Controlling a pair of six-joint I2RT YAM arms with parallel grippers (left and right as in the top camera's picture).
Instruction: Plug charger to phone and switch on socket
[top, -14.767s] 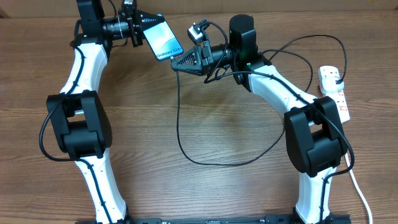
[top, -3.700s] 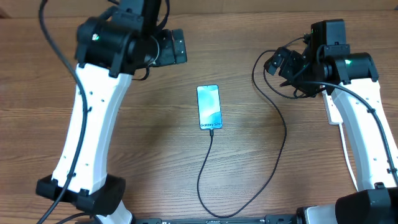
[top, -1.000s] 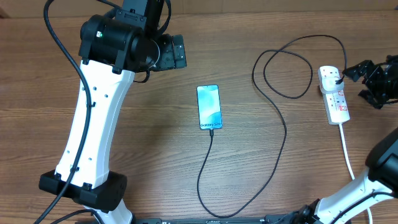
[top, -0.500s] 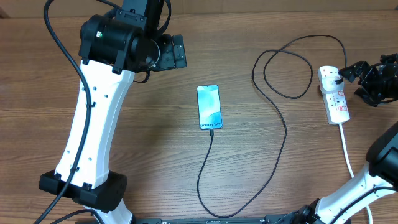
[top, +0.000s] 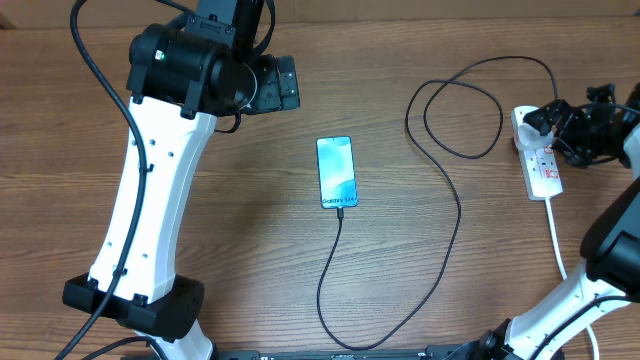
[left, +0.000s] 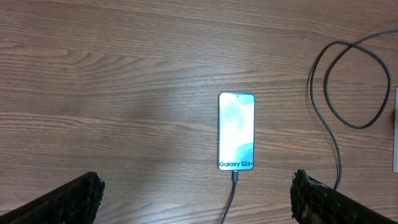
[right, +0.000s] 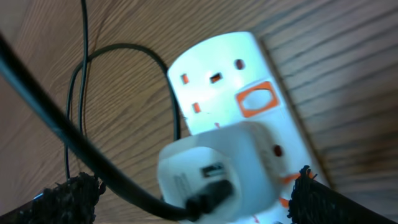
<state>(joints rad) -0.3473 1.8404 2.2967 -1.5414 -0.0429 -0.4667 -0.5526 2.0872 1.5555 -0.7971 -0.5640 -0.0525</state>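
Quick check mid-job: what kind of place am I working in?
Probably an indoor robot test bench: a wood-grain table, a phone on its charger, and a white socket strip.

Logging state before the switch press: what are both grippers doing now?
Left gripper: open, empty.
Right gripper: open, empty, over the socket.

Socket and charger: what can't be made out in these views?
- Switch state on the socket: right wrist view, the white plug adapter covers the lower switches; on/off is unreadable.
- Socket's top end: overhead view, the right gripper overlaps it; markings too small.
- Tip of the charger at the phone: overhead and left wrist views, too small to judge full seating.
- Socket's other end: right wrist view, cut off by the bottom edge.
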